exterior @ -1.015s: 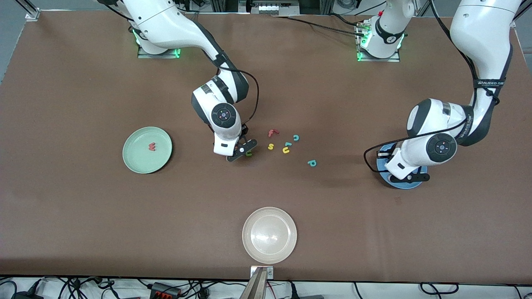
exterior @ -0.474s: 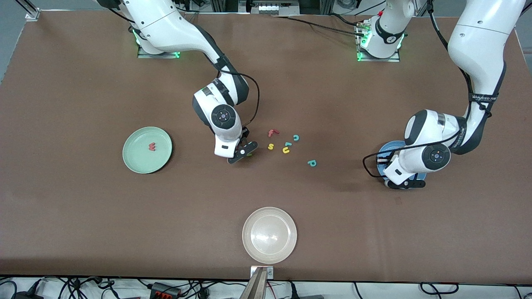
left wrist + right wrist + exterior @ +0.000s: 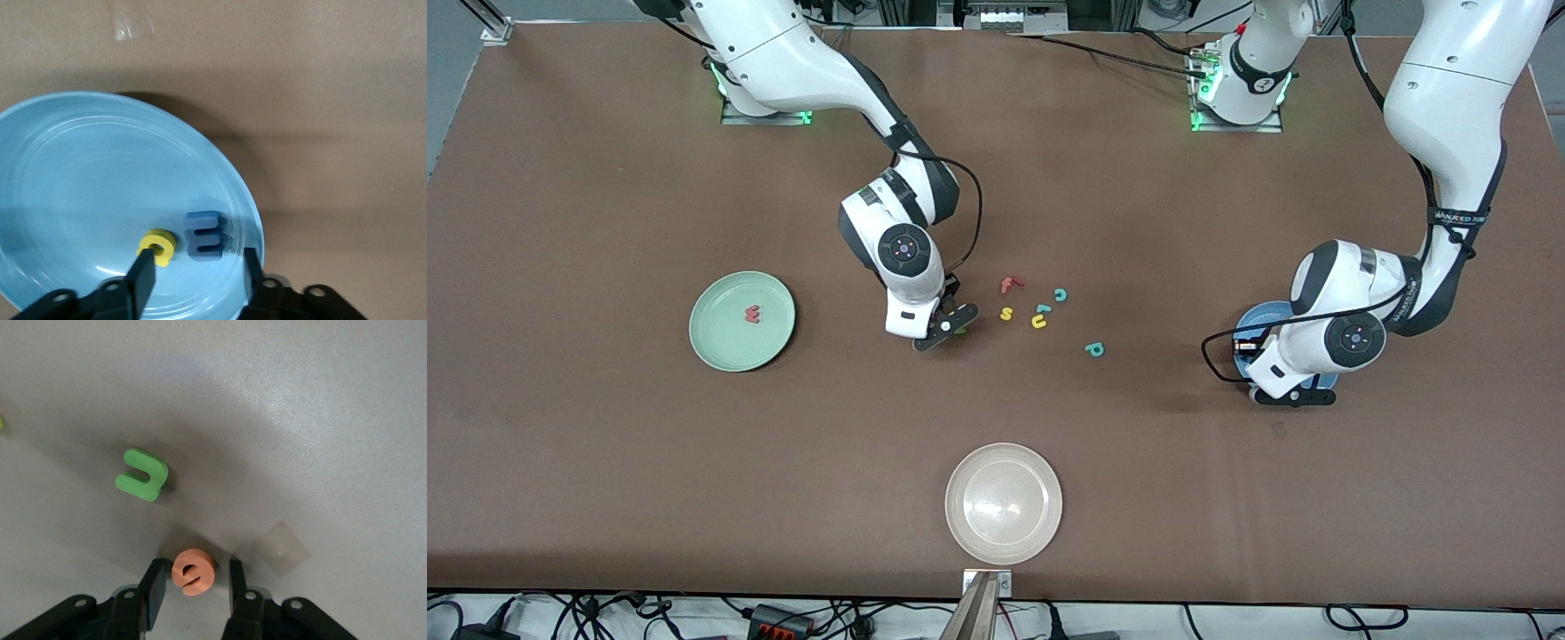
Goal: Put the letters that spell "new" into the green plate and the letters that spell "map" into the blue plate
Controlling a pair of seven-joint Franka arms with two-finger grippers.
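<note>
My left gripper (image 3: 196, 277) hangs open low over the blue plate (image 3: 80, 173). The yellow a (image 3: 158, 247) and the blue m (image 3: 203, 235) lie flat in that plate, the a just off one fingertip. My right gripper (image 3: 195, 585) is down at the table, open, with the orange e (image 3: 193, 572) between its fingers and a small gap on each side. The green n (image 3: 141, 475) lies close by. The pinkish-red w (image 3: 752, 314) rests in the green plate (image 3: 711, 342). The teal p (image 3: 1095, 349) lies on the bare table between the two arms.
Beside the right gripper (image 3: 947, 329) lie a red f (image 3: 1009, 284), a yellow s (image 3: 1007, 313), a yellow u (image 3: 1039, 322), a teal l (image 3: 1042, 308) and a teal c (image 3: 1060, 294). An off-white plate (image 3: 1004, 503) stands near the table's front edge.
The left hand has sunk lower over the blue plate and drawn a little toward its near rim. The right hand has barely shifted over the letters.
</note>
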